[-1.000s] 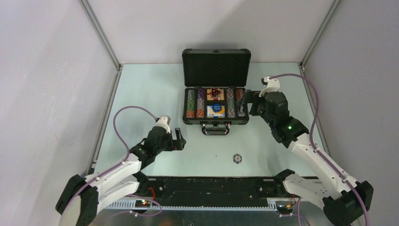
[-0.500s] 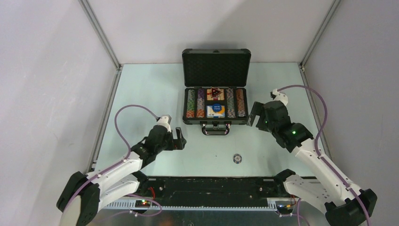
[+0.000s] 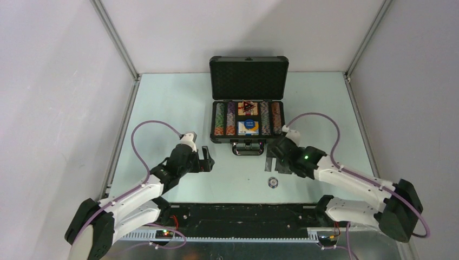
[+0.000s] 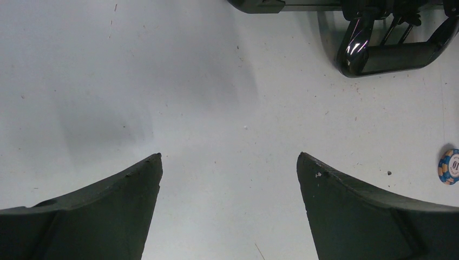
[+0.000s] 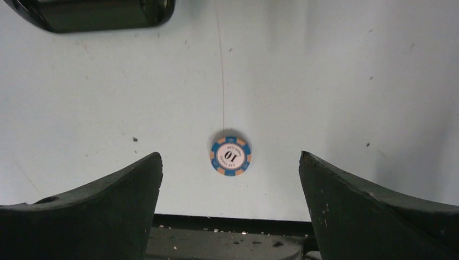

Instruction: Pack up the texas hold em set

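- The briefcase (image 3: 248, 77) is seen open at the far middle of the table (image 3: 162, 108), with its lid upright and its handle (image 3: 248, 149) turned toward the arms.
- Rows of striped chips (image 3: 220, 119) are stood on edge in the slots to the left and right of the centre compartments.
- In the rear centre compartment a reddish box (image 3: 247, 107) is seen with a dark triangular marker (image 3: 247, 105) on it. A blue-and-white piece (image 3: 249, 127) lies in the compartment in front.
- One loose chip (image 5: 230, 156) — orange and blue rim, white face marked 10 — is found flat on the table, nearer the arm bases than the handle and apart from the case.
- The right gripper (image 3: 272, 161) is held low over the table, between the handle and the loose chip. Its jaws are spread wide and nothing is gripped. In its wrist view the chip is framed between the two fingers, untouched.
- The left gripper (image 3: 204, 159) is held left of the handle — jaws spread wide, nothing gripped.
- In the left wrist view the handle is seen at upper right and the loose chip at the right edge.
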### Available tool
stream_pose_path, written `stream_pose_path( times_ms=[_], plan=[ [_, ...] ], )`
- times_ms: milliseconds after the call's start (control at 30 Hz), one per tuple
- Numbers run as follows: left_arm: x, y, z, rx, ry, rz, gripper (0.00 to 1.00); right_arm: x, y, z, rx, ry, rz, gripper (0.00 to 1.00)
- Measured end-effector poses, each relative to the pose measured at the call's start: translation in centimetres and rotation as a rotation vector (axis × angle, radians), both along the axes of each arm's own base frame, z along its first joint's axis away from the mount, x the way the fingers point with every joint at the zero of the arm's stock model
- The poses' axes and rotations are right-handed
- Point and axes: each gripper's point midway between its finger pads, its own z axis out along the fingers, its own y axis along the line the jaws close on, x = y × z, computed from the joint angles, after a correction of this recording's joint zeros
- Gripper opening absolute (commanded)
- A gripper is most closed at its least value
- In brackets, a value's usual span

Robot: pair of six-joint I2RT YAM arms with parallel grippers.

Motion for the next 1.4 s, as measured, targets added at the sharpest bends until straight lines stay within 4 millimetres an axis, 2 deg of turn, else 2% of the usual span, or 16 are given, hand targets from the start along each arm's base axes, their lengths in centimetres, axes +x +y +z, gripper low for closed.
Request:
stream_pose_path(
  times_ms=[200, 400, 533, 733, 1200, 1400],
  plan=[
    [0.1, 0.0, 0.1, -0.002, -0.003, 0.000, 0.98, -2.3, 1.6, -2.2, -0.041, 0.044, 0.045, 0.99],
    [0.1, 0.0, 0.1, -0.002, -0.003, 0.001, 0.98, -2.7, 1.7, -3.3, -0.046, 0.080, 0.007, 0.88],
    [0.1, 0.0, 0.0, -0.001, -0.003, 0.001, 0.98, -3.3, 2.0, -4.7, -0.068, 0.144, 0.004, 0.82],
    [0.0, 0.0, -0.1, 0.001, 0.002, 0.001, 0.98, -4.4, 2.2, -6.4, -0.087, 0.229, 0.004, 0.66],
    [0.1, 0.0, -0.2, 0.002, 0.004, 0.001, 0.98, -5.0, 1.6, -8.5, -0.072, 0.310, -0.023, 0.62],
    [0.1, 0.0, -0.1, 0.002, 0.002, 0.001, 0.98, -4.9, 1.7, -8.5, -0.072, 0.316, -0.018, 0.61]
  ],
)
